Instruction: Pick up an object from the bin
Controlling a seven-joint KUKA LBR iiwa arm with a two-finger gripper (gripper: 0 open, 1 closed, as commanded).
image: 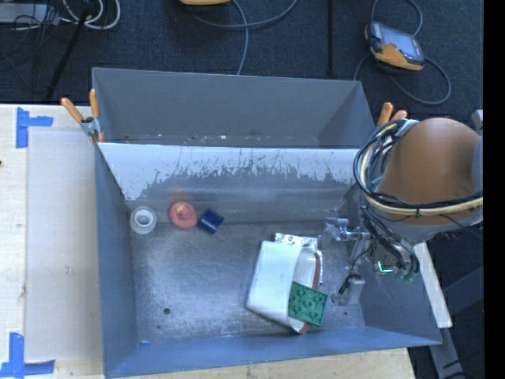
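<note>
The arm (430,172) comes into the grey metal bin (197,298) from 3 o'clock. Its rounded orange-brown cover (434,160) sits above the bin's right wall, with a bundle of cables (372,168) looped round the cover's left side.

Below the cover, the gripper (351,281) hangs low over the bin floor at about 4 o'clock from the bin's middle. Dark wiring and metal parts crowd it, so whether it is open or closed cannot be told. Nothing can be seen held in it.

The nearest thing is a flat white packet (272,283), lying tilted on the floor at about 5 o'clock, just beside the gripper on the gripper's 9 o'clock side. A green studded plate (306,304) rests on the packet's lower right corner, close to the gripper's lower end. Whether the gripper touches either one cannot be made out.

Well apart from these, three small things lie in a row at about 10 o'clock, near the foot of the far wall:
- a clear ring (143,219) at the left end
- a pink round piece (183,214) in the middle
- a small blue block (209,222) at the right end
</note>
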